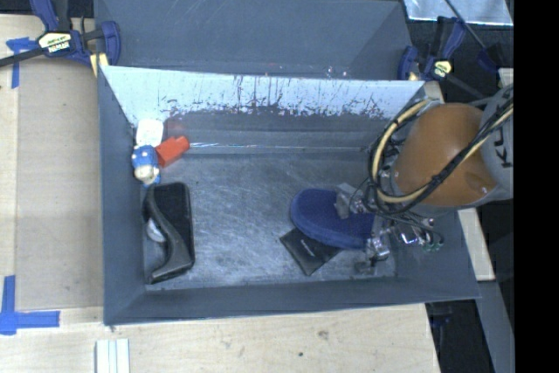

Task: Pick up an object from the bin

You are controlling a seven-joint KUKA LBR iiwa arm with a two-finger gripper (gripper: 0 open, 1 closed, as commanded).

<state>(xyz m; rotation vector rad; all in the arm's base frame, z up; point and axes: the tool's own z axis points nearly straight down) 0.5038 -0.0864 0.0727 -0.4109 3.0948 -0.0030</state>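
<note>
Camera view: gripper (378, 247) low, at near right of bin (262, 297).
Blue rounded object (325, 216): just left of gripper, long axis left-to-right.
Grip: spread or closed, cannot tell.

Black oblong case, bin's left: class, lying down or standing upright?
Lying down: the black oblong case stretches lengthwise along the grey metal bin's floor.

The arm (491, 155) comes in from 3 o'clock and bends downward. Its wrist wears a rounded orange cover (437, 163), and yellow and black cables (388, 155) make a loop at the cover's 9 o'clock side. The tool end (377, 245) hangs at 7 o'clock from the cover.
</note>
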